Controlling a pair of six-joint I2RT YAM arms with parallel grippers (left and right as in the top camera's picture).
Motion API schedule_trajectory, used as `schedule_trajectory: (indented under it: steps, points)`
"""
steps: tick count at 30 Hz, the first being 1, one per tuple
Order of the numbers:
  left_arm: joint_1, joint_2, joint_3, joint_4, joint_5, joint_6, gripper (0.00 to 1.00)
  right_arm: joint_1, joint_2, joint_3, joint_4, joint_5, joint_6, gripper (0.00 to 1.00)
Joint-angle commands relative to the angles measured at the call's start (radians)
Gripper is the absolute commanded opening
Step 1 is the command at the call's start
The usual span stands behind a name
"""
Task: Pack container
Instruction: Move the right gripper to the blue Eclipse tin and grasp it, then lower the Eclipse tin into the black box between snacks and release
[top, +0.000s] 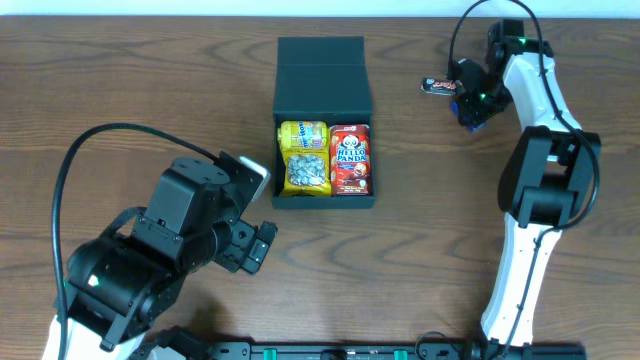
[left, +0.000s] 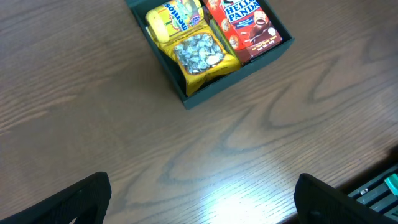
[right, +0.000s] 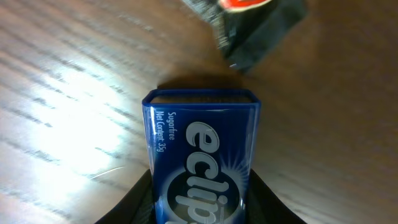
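The black container (top: 323, 70) lies open at the table's middle, its flap lid laid back. Inside sit a yellow Mentos packet (top: 301, 133), a bag of silver-wrapped sweets (top: 306, 174) and a red Hello Panda box (top: 350, 158). They also show in the left wrist view, with the container's wall (left: 186, 99) at the top. My right gripper (top: 470, 108) is shut on a blue Eclipse mint tin (right: 200, 162), at the far right just above the table. A dark snack packet (top: 438, 87) lies just left of it. My left gripper (left: 202, 199) is open and empty over bare wood.
The dark snack packet with a red patch (right: 252, 25) lies just beyond the tin in the right wrist view. The left arm's bulk (top: 170, 250) stands at the front left, the right arm's column (top: 530, 200) at the right. A black rail (top: 350, 350) runs along the front edge.
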Motion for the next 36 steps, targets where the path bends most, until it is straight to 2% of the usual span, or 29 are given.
schedule_trajectory:
  steps: [1, 2, 12, 17, 20, 23, 26, 28, 31, 32, 36]
  points:
    - [0.003, 0.0, 0.013, -0.003, 0.003, -0.007, 0.95, 0.024, 0.008, -0.006, -0.031, -0.069, 0.03, 0.08]
    - [0.003, 0.0, 0.013, -0.003, 0.003, -0.007, 0.95, 0.031, 0.0, -0.006, -0.044, -0.098, 0.03, 0.02]
    - [0.003, 0.0, 0.013, -0.003, 0.003, -0.007, 0.95, 0.143, -0.171, -0.006, -0.097, -0.287, 0.048, 0.02]
    - [0.003, 0.0, 0.013, -0.003, 0.003, -0.007, 0.95, 0.25, -0.28, -0.006, -0.083, -0.368, 0.054, 0.02]
    - [0.003, 0.0, 0.013, -0.003, 0.003, -0.007, 0.95, 0.335, -0.314, -0.006, -0.066, -0.368, 0.134, 0.02]
    - [0.003, 0.0, 0.013, -0.003, 0.003, -0.007, 0.95, 0.414, -0.315, -0.006, -0.063, -0.367, 0.265, 0.01]
    - [0.003, 0.0, 0.013, -0.003, 0.003, -0.007, 0.95, 0.486, -0.311, -0.006, -0.063, -0.351, 0.455, 0.02]
    - [0.003, 0.0, 0.013, -0.003, 0.003, -0.007, 0.95, 0.533, -0.311, -0.006, -0.064, -0.276, 0.617, 0.02]
    - [0.003, 0.0, 0.013, -0.003, 0.003, -0.007, 0.95, 0.605, -0.311, -0.006, -0.112, -0.04, 0.973, 0.02]
    - [0.003, 0.0, 0.013, -0.003, 0.003, -0.007, 0.95, 0.625, -0.307, -0.006, -0.132, 0.015, 1.044, 0.02]
    - [0.003, 0.0, 0.013, -0.003, 0.003, -0.007, 0.95, 0.697, -0.299, -0.034, -0.13, 0.108, 1.104, 0.02]
